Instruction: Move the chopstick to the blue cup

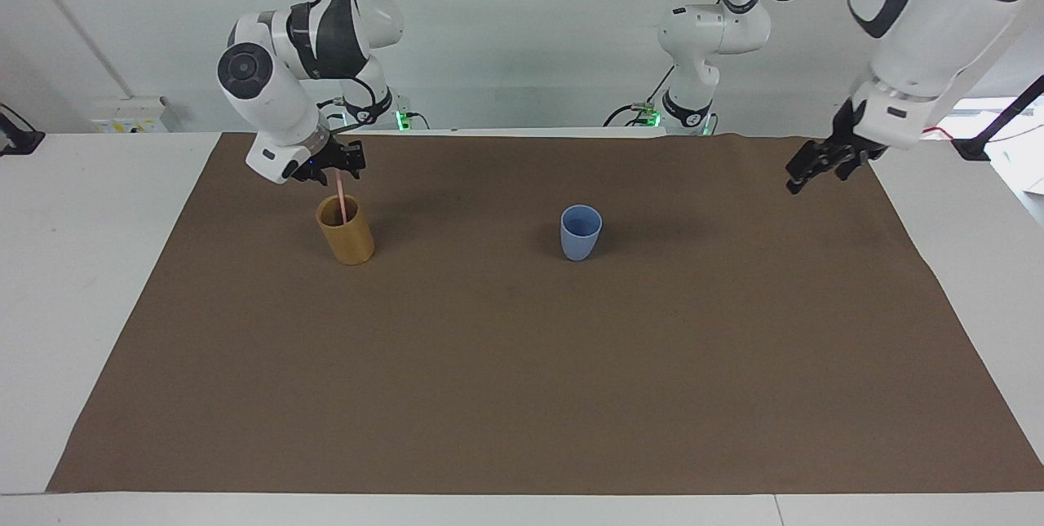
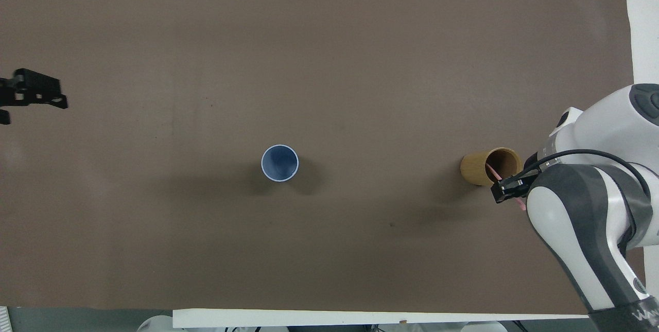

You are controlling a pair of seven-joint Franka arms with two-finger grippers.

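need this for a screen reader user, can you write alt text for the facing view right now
The right gripper is at the upper end of a pale pink chopstick that stands in a tan cup toward the right arm's end of a brown mat. A blue cup stands empty mid-mat, and the left gripper is moving away, raised over the mat's edge at the left arm's end.

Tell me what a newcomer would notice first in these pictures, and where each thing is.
The eye goes first to the right tool, which is at the upper part of a pink chopstick standing in the tan cup toward the right arm's end of the brown mat. Next comes the blue cup, alone near the middle of the mat. The left tool is moving away over the mat's edge at the left arm's end.
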